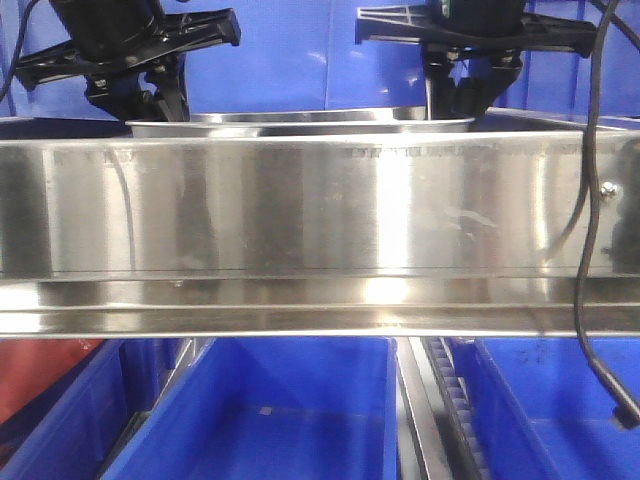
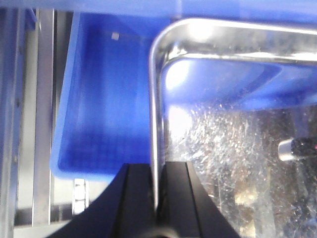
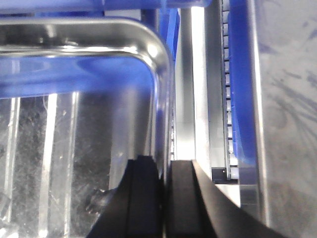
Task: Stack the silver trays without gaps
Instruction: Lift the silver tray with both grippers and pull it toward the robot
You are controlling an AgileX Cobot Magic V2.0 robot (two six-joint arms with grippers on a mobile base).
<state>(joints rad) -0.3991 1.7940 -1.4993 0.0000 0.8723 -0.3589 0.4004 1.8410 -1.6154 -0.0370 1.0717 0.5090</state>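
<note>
A shiny silver tray [image 1: 300,124] hangs level between my two grippers, just behind the steel band; only its rim shows in the front view. From the left wrist I see its scratched floor [image 2: 237,134] and rounded corner. My left gripper [image 2: 157,169] is shut on the tray's left rim, one finger inside and one outside. The right wrist view shows the tray's other end [image 3: 74,124]; my right gripper [image 3: 163,163] is shut on the right rim. In the front view the left gripper [image 1: 165,98] and right gripper [image 1: 465,95] reach down to the rim ends.
A wide brushed-steel band [image 1: 300,200] with a screw head [image 1: 609,188] spans the front. Blue bins [image 1: 270,410] [image 1: 560,400] sit below it, and another blue bin [image 2: 104,99] lies under the tray. A black cable [image 1: 585,250] hangs at right. A roller track [image 3: 227,99] runs beside the tray.
</note>
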